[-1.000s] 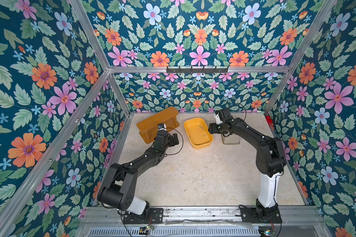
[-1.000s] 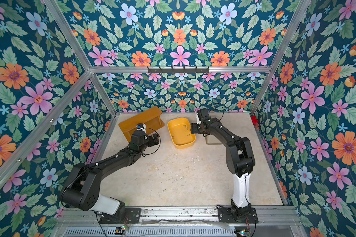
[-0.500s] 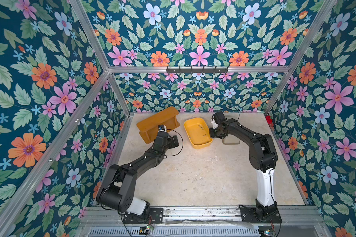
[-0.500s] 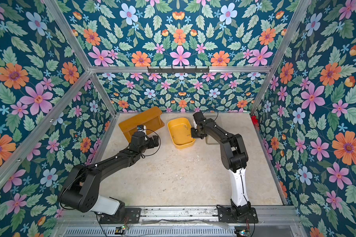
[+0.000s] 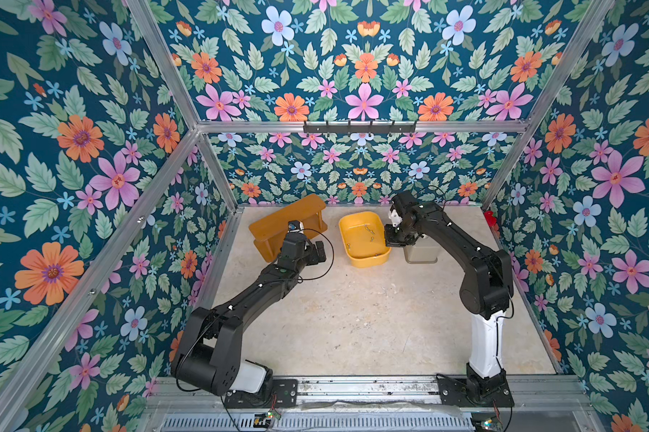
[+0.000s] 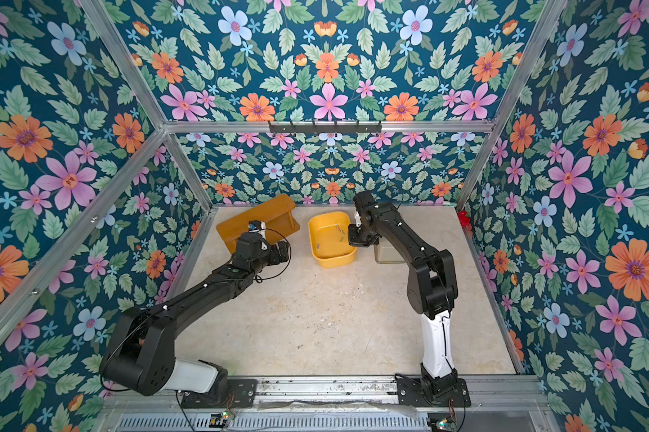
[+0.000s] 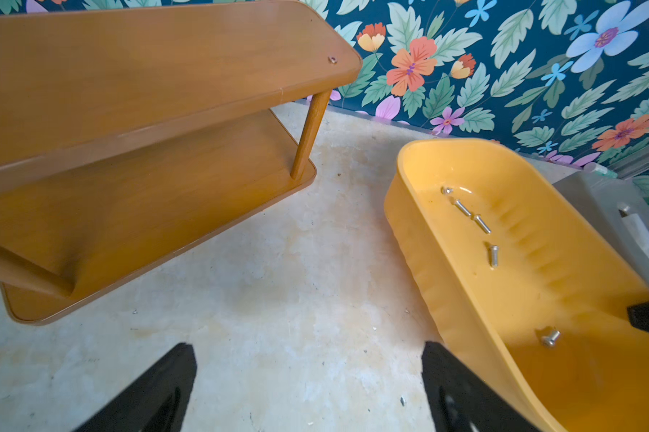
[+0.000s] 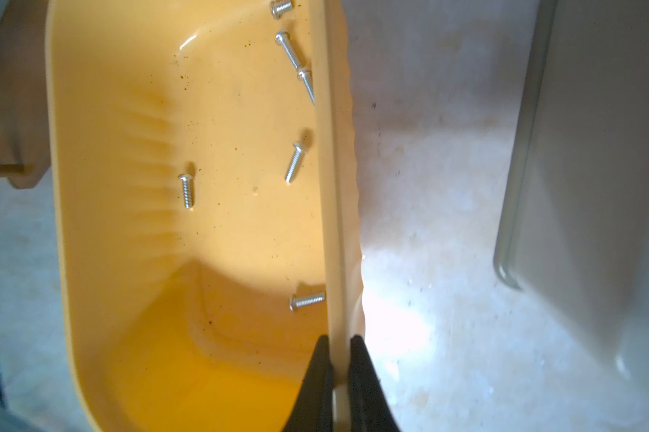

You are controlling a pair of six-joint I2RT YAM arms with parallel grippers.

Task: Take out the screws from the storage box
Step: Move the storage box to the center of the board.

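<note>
Both top views show the table [image 5: 353, 318] inside the flowered enclosure, with 2 black arms reaching toward its far side. Largest on it is the wooden shelf [image 5: 278, 220], which stands near the back left. The left arm [image 5: 255, 295] ends just in front of this shelf. The right arm [image 5: 465, 243] bends down to the storage box [image 5: 366, 262], a yellow tray that stands on the table between the shelf and a grey tissue box [image 5: 422, 254].

From the left wrist view, the left end effector [image 7: 308, 349] has its fingers spread wide. It holds nothing and hangs over bare table between the shelf and the tray.

From the right wrist view, the right end effector [image 8: 338, 340] is closed on the side wall of the tray, 1 finger inside and 1 outside, so it grips the rim and not a screw.

Smallest are the screws [image 8: 296, 162]. I count 6 of them, all lying on the tray floor, 3 of them close together near 1 end.

By my judgement the task is at its beginning. No screw is seen on the table or in a grip, so all 6 are left to remove. The hold on the rim seems a preparation, perhaps for steadying or tipping the tray.
</note>
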